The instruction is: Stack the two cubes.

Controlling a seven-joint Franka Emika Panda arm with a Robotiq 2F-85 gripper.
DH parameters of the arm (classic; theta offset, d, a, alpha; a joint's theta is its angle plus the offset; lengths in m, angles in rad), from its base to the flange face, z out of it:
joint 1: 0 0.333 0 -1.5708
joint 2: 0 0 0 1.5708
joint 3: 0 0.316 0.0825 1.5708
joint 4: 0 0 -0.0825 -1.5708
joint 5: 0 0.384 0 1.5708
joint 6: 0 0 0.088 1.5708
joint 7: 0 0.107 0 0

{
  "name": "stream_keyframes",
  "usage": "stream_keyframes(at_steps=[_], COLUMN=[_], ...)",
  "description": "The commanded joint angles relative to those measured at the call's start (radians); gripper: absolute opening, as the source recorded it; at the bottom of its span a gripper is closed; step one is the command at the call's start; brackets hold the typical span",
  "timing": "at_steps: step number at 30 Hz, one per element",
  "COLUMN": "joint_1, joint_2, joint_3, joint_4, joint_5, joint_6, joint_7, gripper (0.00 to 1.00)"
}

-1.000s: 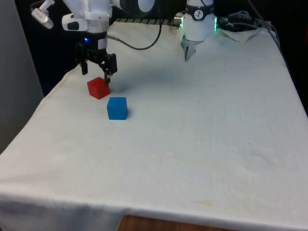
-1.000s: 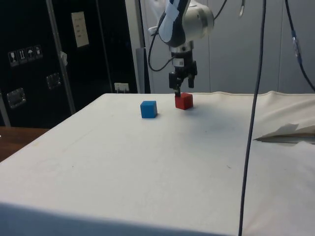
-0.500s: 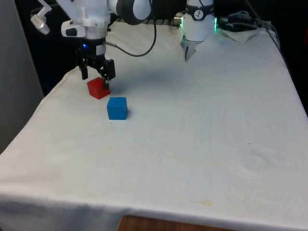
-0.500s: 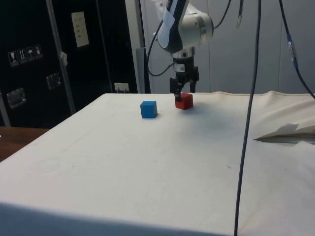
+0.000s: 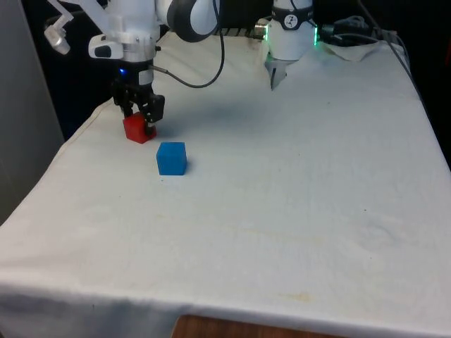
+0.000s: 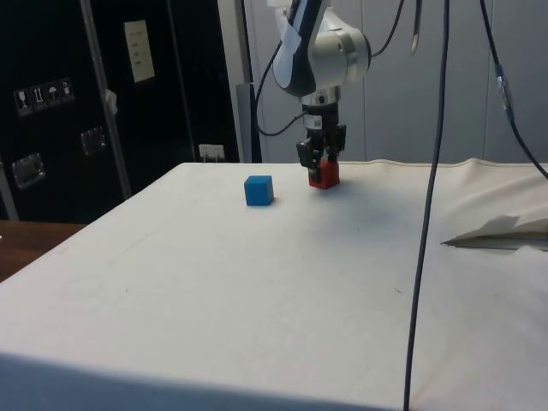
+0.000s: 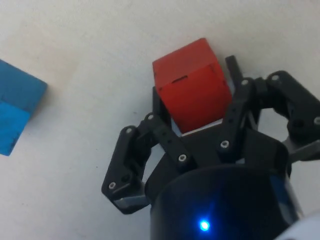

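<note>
Cubes sit near each other on the white desk, toward the front view's left edge. Going near to far: the blue cube lies alone on the cloth, untouched, and just beyond it the red cube now sits between the black fingers of the gripper.

That is the change. A second ago the gripper hung above the red cube with its fingers spread wide; since then it has come down and the fingers have drawn in against the cube's two opposite sides. The wrist view shows the red cube clamped between them, with the blue cube off to one side. In the side view the red cube looks slightly raised or tipped off the cloth, though I cannot tell for sure whether it has left the desk.

For the task, this likely means the pick is made. What remains is to lift the red cube, carry it over the blue cube and set it squarely on top.
</note>
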State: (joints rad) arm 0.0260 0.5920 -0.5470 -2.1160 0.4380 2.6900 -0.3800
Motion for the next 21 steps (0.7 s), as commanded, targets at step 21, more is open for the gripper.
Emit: stream_keyframes(at_steps=[21], joint_1=[0.023], joint_2=[-0.054], joint_3=[-0.031], joint_4=[0.012], joint_5=[-0.018], joint_6=[-0.043], joint_7=[0.021], gripper=[0.01])
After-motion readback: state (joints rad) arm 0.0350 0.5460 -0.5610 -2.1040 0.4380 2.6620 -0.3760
